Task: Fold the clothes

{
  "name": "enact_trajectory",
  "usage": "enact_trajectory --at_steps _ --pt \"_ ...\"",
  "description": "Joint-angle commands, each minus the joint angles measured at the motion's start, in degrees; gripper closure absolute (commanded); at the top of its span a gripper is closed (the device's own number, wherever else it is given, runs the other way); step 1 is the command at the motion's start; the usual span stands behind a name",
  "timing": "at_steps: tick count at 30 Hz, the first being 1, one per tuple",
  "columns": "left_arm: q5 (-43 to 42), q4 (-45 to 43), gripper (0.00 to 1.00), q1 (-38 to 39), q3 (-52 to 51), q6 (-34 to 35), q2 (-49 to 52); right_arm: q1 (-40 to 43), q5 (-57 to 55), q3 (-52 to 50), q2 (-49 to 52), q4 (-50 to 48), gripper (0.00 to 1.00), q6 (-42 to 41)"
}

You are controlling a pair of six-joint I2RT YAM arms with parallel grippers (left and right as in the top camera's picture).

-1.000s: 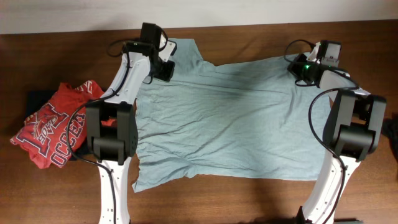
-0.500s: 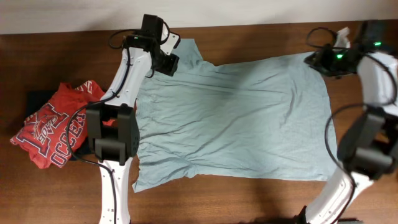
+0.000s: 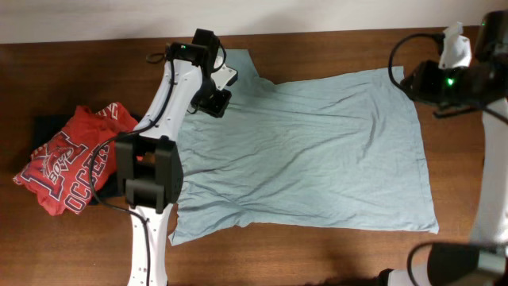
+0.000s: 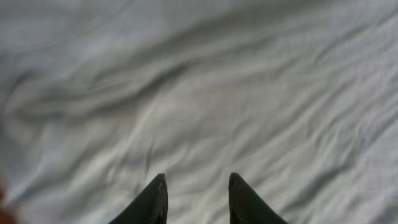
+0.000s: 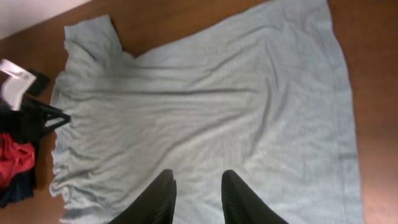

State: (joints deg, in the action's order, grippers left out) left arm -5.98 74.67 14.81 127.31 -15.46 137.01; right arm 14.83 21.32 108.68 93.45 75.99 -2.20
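Broadly spread, grey-green T-shirt [image 3: 309,151] covers the table [image 3: 79,71].

I count two shirts on the worktop [image 3: 317,254]: one pale grey-green T-shirt [image 3: 309,151] and one red printed shirt [image 3: 67,163] at the left. One dark item [image 3: 46,127] lies under the red one. There are two arms, the left arm [image 3: 163,103] and the right arm [image 3: 492,63]. The left wrist view shows two fingers [image 4: 152,199], and the right wrist view shows two fingers [image 5: 155,199].

- A dark reddish-brown wooden table [image 3: 317,254] fills nearly all of the overhead view.
- Beyond its far edge runs a plain off-white strip [image 3: 79,20]; whether it is wall or floor cannot be told.
- The right wrist view shows that pale surface [image 5: 25,12] in one corner.
- The light is soft and even, leaving only faint shadows on the wood.
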Motion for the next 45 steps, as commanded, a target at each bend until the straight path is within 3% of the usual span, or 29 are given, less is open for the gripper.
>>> enact_trajectory --at_steps 1,8,16,24,27,31,37,38,41,43,45 --pt "8.35 3.52 0.65 -0.28 2.62 1.95 -12.83 -0.20 -2.99 0.79 -4.22 3.50 0.69 -0.81" --pt "11.54 11.67 0.61 -0.33 2.60 6.93 -24.39 -0.20 -4.15 0.72 -5.75 13.14 0.62 -1.49" --pt "16.39 22.03 0.62 -0.33 1.97 14.93 -27.65 -0.22 -5.49 0.17 -5.75 20.76 0.60 -1.49" --pt "20.81 21.53 0.61 -0.33 -12.48 19.41 -33.29 -0.76 -5.53 -5.03 -6.38 21.14 0.56 -1.70" --pt "18.49 16.39 0.61 -0.33 -22.36 20.17 -35.04 -0.96 -5.53 -10.45 -6.36 20.13 0.56 -1.70" --pt "9.05 4.66 0.57 -0.33 -35.91 18.23 -36.28 -0.96 -5.51 -20.41 -6.43 15.74 0.55 -2.40" --pt "-4.52 -12.63 0.58 -0.33 -55.41 18.25 -36.26 -0.96 -5.09 -42.01 -6.29 1.92 0.54 -5.44" --pt "-5.68 -14.97 0.58 -0.33 -57.79 18.29 -36.26 -0.94 -5.09 -45.05 -6.12 -0.87 0.58 -6.16" --pt "-9.22 -20.83 0.63 -0.33 -63.91 19.08 -36.26 -0.94 -5.09 -52.17 -5.53 -8.63 0.86 -10.62" --pt "-9.70 -23.71 0.67 -0.33 -66.93 19.91 -36.26 -0.94 -5.07 -56.06 -5.53 -14.03 0.95 -12.35" --pt "-9.73 -26.56 0.69 -0.33 -69.59 21.40 -36.26 -0.94 -5.07 -58.90 -5.53 -18.05 0.96 -13.35"
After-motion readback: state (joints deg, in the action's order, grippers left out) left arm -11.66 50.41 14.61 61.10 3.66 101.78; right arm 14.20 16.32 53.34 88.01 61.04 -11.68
